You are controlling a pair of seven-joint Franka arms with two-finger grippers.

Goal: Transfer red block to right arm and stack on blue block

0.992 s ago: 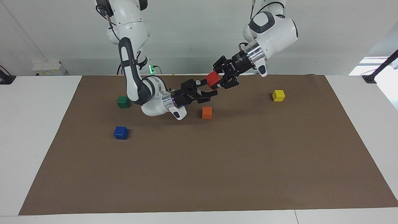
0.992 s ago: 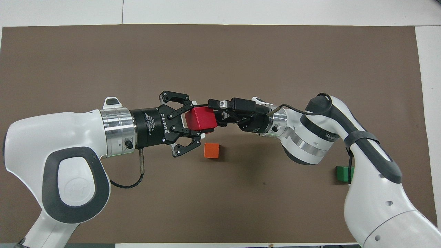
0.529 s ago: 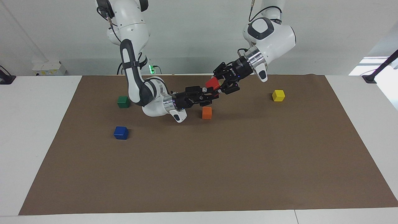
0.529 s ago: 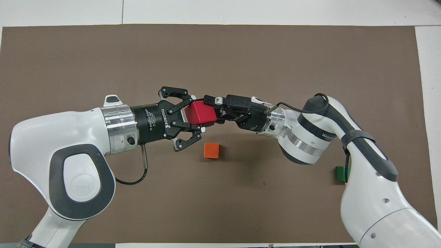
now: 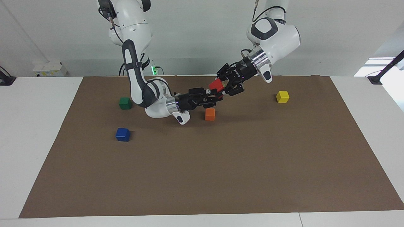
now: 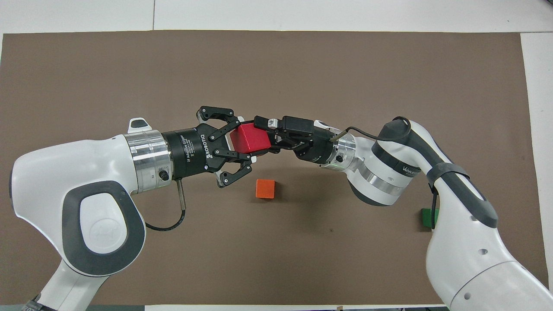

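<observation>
The red block (image 5: 216,84) is held in the air between the two grippers, above the brown mat (image 5: 221,176) and over the patch just farther from the robots than the orange block (image 5: 210,114). The left gripper (image 5: 228,86) is closed on it from the left arm's end of the table, with its fingers on two opposite faces. The right gripper (image 5: 215,94) is closed on the same block from the right arm's end, its tips meeting the block from slightly below. Both grips are therefore judged to be in place together, and the handover is taken to be at its midpoint.

The coming move turns on one relation: the two grippers face each other along one line, with the block between them. A release by the left gripper is called for first, then a retreat back along its own line, so that the block is not dragged out of the right gripper's hold.

The blue block (image 5: 122,134) lies on the mat toward the right arm's end, farther from the robots than the green block (image 5: 125,103), so the right arm is the nearer one to it. A yellow block (image 5: 282,96) lies toward the left arm's end
</observation>
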